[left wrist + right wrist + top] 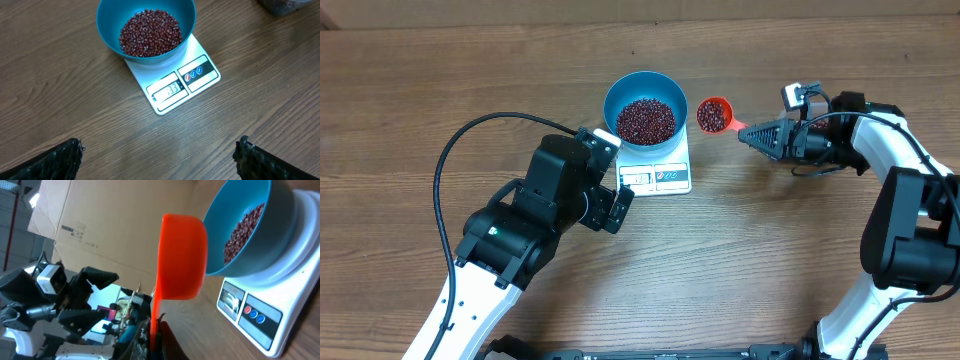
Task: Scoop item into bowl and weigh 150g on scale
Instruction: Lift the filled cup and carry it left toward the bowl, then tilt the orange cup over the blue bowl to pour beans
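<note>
Step in hand: topping up. The round deep blue bowl [640, 108] sits on the small flat white rectangular kitchen scale [660, 176], upper centre of the overhead frame, and already carries a good heap of small dark red-brown beans [150, 32]. In the left wrist view the display appears to read 133, so I judge us short of target and in the fine-dosing stretch.

Right hand [758, 135]: clenched on the handle of the small orange-red plastic scoop [713, 115]. The scoop hangs just beside the bowl's rim, on its right in the overhead frame, and I see no contact. It carries a partial load of beans. The right wrist view shows the cup close against the bowl's outer wall, with the handle running down between the fingers.

Left hand [159, 152]: released, spread wide, holding nothing. It hovers over the bare wooden table [60, 100], below and left of the scale in the overhead frame, touching neither scale nor bowl.

Next move, as I read it: carry the scoop over the rim and tip slowly, trickling in only part of the load while I watch the display. Dumping it all could overshoot. I also want to avoid knocking the bowl, which would disturb the reading.
</note>
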